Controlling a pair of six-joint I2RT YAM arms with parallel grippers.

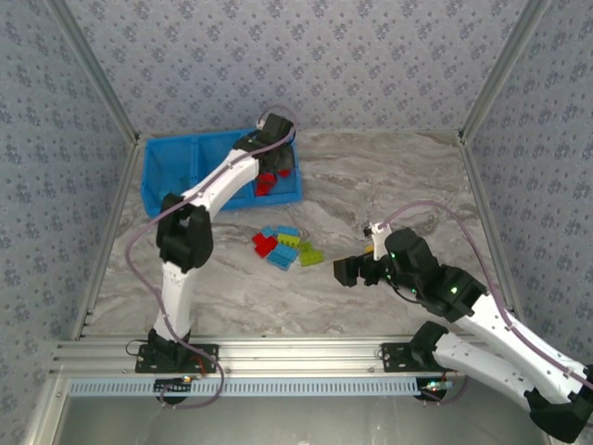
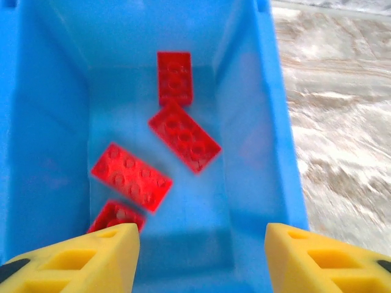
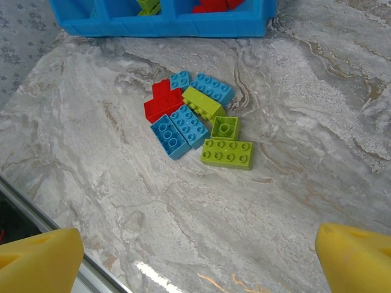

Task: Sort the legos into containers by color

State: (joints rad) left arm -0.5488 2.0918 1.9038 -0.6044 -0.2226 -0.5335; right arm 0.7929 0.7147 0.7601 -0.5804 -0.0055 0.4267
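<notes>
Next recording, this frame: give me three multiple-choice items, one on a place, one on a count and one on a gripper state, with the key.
1. Where is the left gripper?
A) over the loose bricks on the marble table
B) over the right-hand compartment of the bright blue plastic tray
C) beside its own base

2. How many small red studded plastic bricks lie in that compartment, by the left wrist view?
A) one
B) nine
C) four

3. How is the right gripper?
A) open and empty
B) shut on a lime green brick
C) shut on nothing

Key:
1. B, its wrist view looks down into that compartment.
2. C, four red bricks show, one partly behind a finger.
3. A, its fingers stand wide apart with nothing between them.
</notes>
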